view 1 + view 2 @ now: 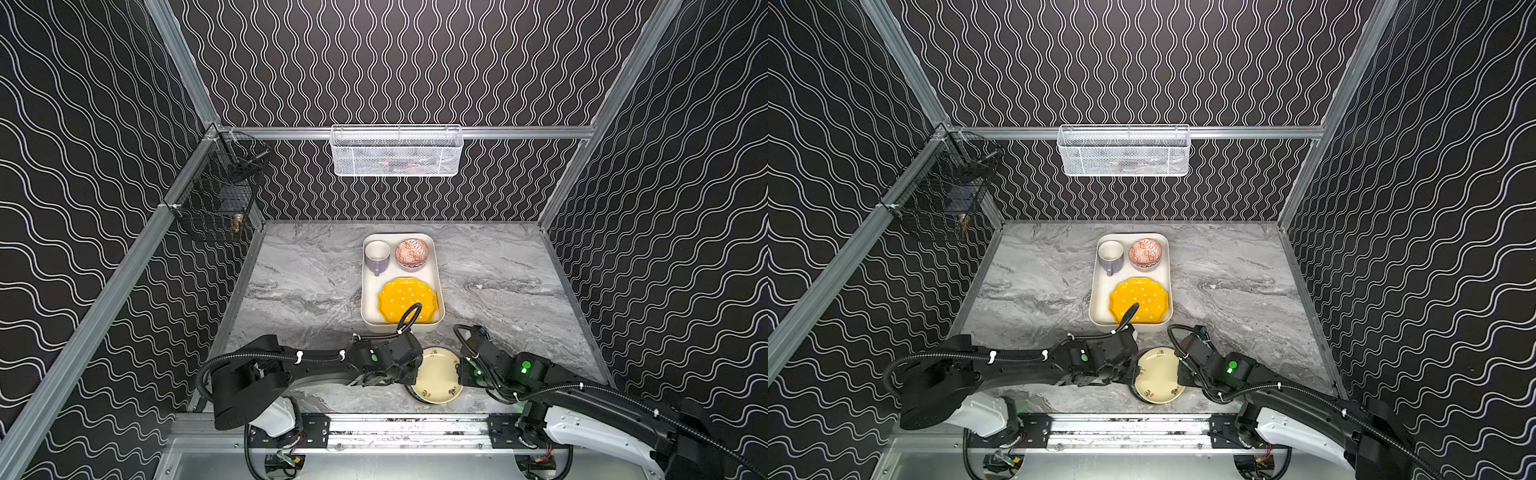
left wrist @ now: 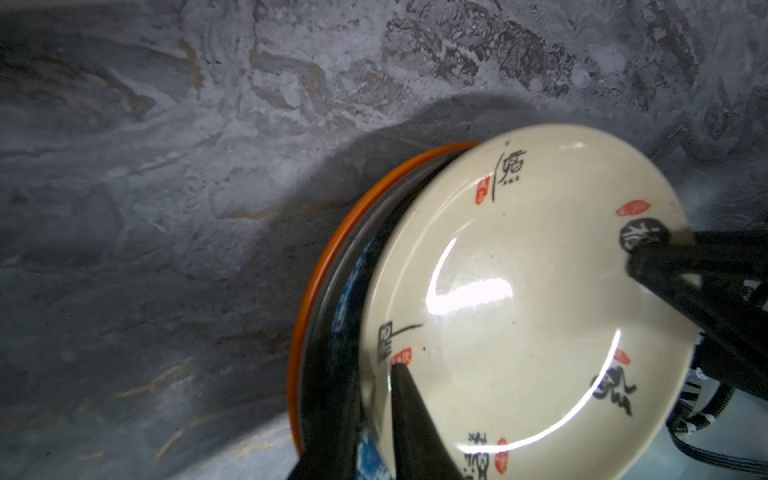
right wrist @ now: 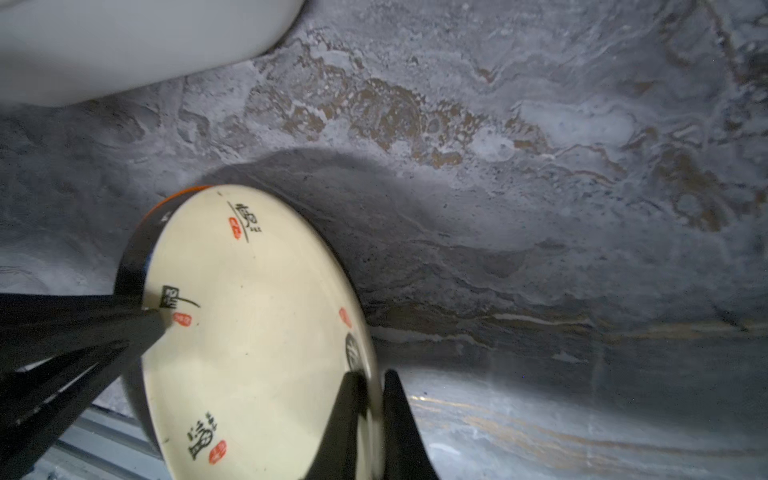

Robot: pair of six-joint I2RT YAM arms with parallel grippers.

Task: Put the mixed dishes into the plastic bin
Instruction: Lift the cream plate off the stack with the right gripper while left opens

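Observation:
The cream plate (image 1: 436,376) (image 1: 1158,376) with black and red marks is near the table's front, tilted above a stack of orange (image 2: 332,232), black and teal (image 2: 347,307) plates. My left gripper (image 1: 415,374) (image 2: 374,415) is part open around the cream plate's (image 2: 528,299) left rim. My right gripper (image 1: 459,370) (image 3: 374,399) is shut on the opposite rim of the cream plate (image 3: 257,332). Behind them, the plastic bin (image 1: 368,291) (image 1: 1098,291) holds the yellow dotted plate (image 1: 407,301), lavender mug (image 1: 377,255) and patterned bowl (image 1: 412,252).
A white wire-mesh basket (image 1: 397,151) hangs on the back wall rail and a black wire basket (image 1: 220,191) hangs on the left wall. The metal frame rail (image 1: 407,428) runs along the table's front edge, just in front of the plates.

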